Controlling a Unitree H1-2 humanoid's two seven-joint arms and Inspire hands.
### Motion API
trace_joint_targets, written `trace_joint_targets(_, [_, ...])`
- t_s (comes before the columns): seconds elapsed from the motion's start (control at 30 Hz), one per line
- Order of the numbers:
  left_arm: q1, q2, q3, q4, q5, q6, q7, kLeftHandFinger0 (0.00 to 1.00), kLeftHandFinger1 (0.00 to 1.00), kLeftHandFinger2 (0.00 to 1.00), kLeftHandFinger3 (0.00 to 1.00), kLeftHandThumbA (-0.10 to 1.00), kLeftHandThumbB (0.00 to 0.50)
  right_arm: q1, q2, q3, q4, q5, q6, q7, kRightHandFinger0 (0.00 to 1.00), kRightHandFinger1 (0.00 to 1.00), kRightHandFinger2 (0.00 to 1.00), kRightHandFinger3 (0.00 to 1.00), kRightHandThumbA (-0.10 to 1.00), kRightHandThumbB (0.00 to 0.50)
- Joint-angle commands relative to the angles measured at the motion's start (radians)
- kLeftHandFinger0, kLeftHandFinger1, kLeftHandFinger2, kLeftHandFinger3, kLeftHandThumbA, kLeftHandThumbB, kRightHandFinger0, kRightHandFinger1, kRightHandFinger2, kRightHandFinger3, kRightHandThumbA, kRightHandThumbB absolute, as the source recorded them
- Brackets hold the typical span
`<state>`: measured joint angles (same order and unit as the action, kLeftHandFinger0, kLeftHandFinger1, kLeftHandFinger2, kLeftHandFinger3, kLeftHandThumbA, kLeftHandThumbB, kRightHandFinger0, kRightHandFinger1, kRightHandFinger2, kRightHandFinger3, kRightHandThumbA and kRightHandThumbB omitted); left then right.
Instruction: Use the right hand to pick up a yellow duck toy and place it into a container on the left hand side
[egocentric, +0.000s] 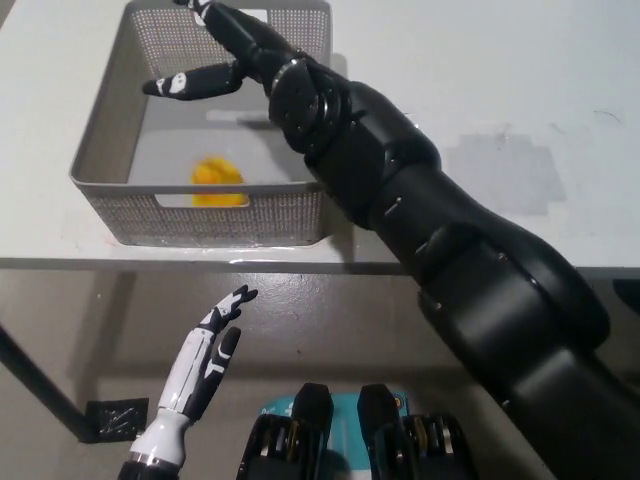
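The right hand, fingers spread and empty, hangs over the basket, the duck lying inside at its 6 o'clock wall. The left hand rests open at 7 o'clock. Risk: the arm could snag the rim on withdrawal, dragging the basket.

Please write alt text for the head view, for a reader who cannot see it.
A yellow duck toy lies inside a grey mesh basket on a white table, with the open black right hand above it. The white left hand rests open below the table edge.
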<state>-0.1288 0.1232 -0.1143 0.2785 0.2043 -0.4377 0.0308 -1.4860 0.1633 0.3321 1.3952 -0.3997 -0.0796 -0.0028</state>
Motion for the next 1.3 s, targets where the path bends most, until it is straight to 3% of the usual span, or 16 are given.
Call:
trace_joint_targets(0.0, [-0.023,0.013,-0.003,-0.022,0.004,-0.032,-0.012,1.0,1.0,1.0,1.0,1.0,0.5,-0.046,-0.05,0.011,-0.044,-0.004,0.022,0.034,1.0,1.0,1.0,1.0,1.0,0.486])
trace_joint_targets(0.13, [-0.024,0.009,-0.006,-0.022,0.008,-0.026,-0.013,1.0,1.0,1.0,1.0,1.0,0.5,-0.047,-0.095,-0.008,-0.074,0.012,-0.009,0.032,1.0,1.0,1.0,1.0,1.0,0.5])
trace_joint_targets(0.27, [-0.028,0.011,-0.004,-0.022,0.006,-0.019,-0.014,1.0,1.0,1.0,1.0,1.0,0.5,-0.052,-0.161,-0.051,-0.146,0.048,-0.063,0.03,1.0,1.0,1.0,1.0,1.0,0.481])
trace_joint_targets(0.37, [-0.033,0.017,-0.003,-0.02,0.007,-0.019,-0.017,1.0,1.0,1.0,1.0,1.0,0.5,-0.03,-0.245,-0.129,-0.352,0.1,-0.018,0.066,1.0,1.0,1.0,1.0,1.0,0.431])
trace_joint_targets(0.57, [-0.04,0.022,-0.005,-0.027,0.012,-0.007,-0.024,1.0,1.0,1.0,1.0,1.0,0.5,0.113,-0.397,-0.211,-0.882,0.124,0.125,0.153,1.0,1.0,1.0,1.0,1.0,0.42])
trace_joint_targets(0.67, [-0.039,0.03,-0.002,-0.031,0.023,-0.009,-0.019,1.0,1.0,1.0,1.0,1.0,0.5,0.242,-0.47,-0.268,-1.178,0.169,0.184,0.2,1.0,1.0,1.0,1.0,1.0,0.438])
trace_joint_targets(0.73, [-0.037,0.032,0.0,-0.037,0.024,-0.008,-0.018,1.0,1.0,1.0,1.0,1.0,0.5,0.329,-0.5,-0.295,-1.333,0.196,0.211,0.22,1.0,1.0,1.0,1.0,1.0,0.409])
trace_joint_targets(0.83, [-0.033,0.033,0.003,-0.038,0.016,-0.011,-0.019,1.0,1.0,1.0,1.0,1.0,0.5,0.449,-0.515,-0.33,-1.512,0.251,0.257,0.238,1.0,1.0,1.0,1.0,1.0,0.388])
trace_joint_targets(0.93, [-0.031,0.031,0.001,-0.033,0.02,-0.017,-0.015,1.0,1.0,1.0,1.0,1.0,0.5,0.581,-0.513,-0.366,-1.659,0.357,0.281,0.244,1.0,1.0,1.0,1.0,1.0,0.398])
trace_joint_targets(1.17, [-0.046,0.02,0.017,-0.024,0.004,-0.023,0.0,1.0,1.0,1.0,1.0,1.0,0.5,0.961,-0.433,-0.391,-1.857,0.399,0.079,0.113,1.0,1.0,1.0,1.0,1.0,0.33])
trace_joint_targets(1.27, [-0.039,0.018,0.023,-0.029,-0.008,-0.025,0.003,1.0,1.0,1.0,1.0,1.0,0.5,1.103,-0.396,-0.366,-1.867,0.388,-0.001,0.085,1.0,1.0,1.0,1.0,1.0,0.331])
